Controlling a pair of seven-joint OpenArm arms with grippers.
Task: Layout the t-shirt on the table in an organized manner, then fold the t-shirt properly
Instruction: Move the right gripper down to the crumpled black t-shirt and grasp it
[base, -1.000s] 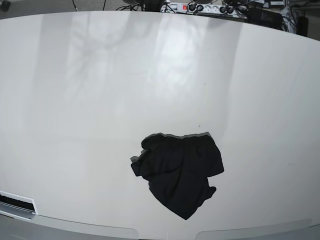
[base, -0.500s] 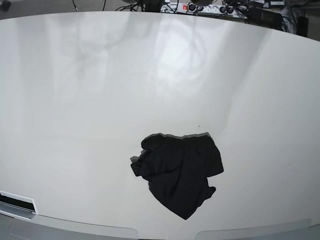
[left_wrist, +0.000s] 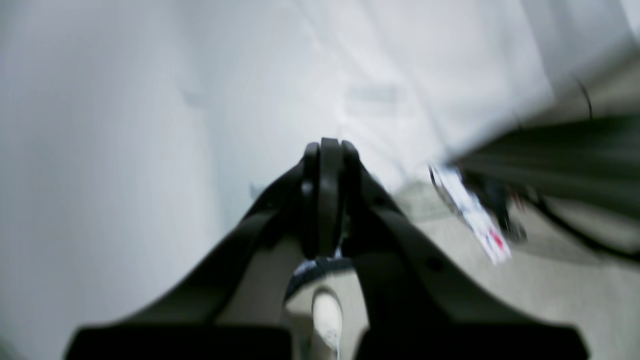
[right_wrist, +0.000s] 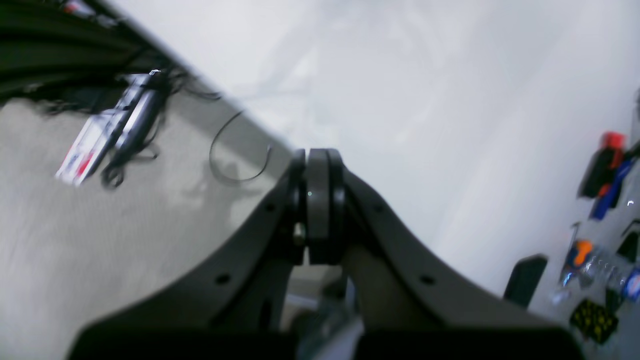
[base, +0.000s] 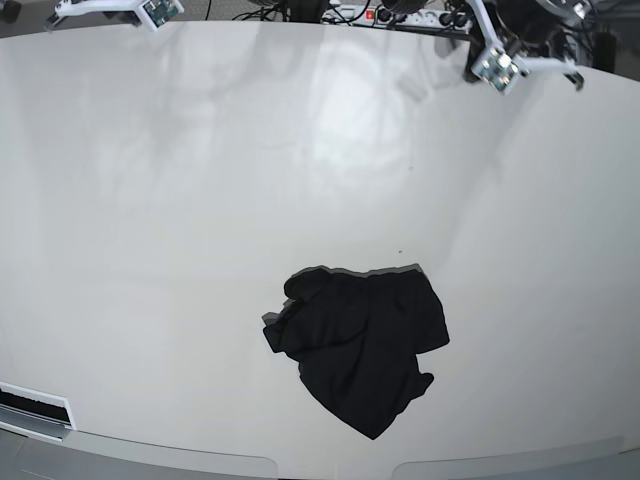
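At the far left, the right gripper (right_wrist: 317, 165) was seen closed on nothing. The t-shirt (base: 360, 345) lay crumpled, near centre on the table (base: 150, 250) (soft, light; best pinched at an edge). The left gripper (left_wrist: 325, 155), far right, was likewise shut, empty.

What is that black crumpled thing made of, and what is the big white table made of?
The t-shirt looks like soft, matte black cloth, probably cotton: it lies bunched in limp folds and gives no shine. The table looks hard, smooth and glossy, perhaps laminate or painted board: pale reflections and streaks of light show across its top. The exact material cannot be told from here.
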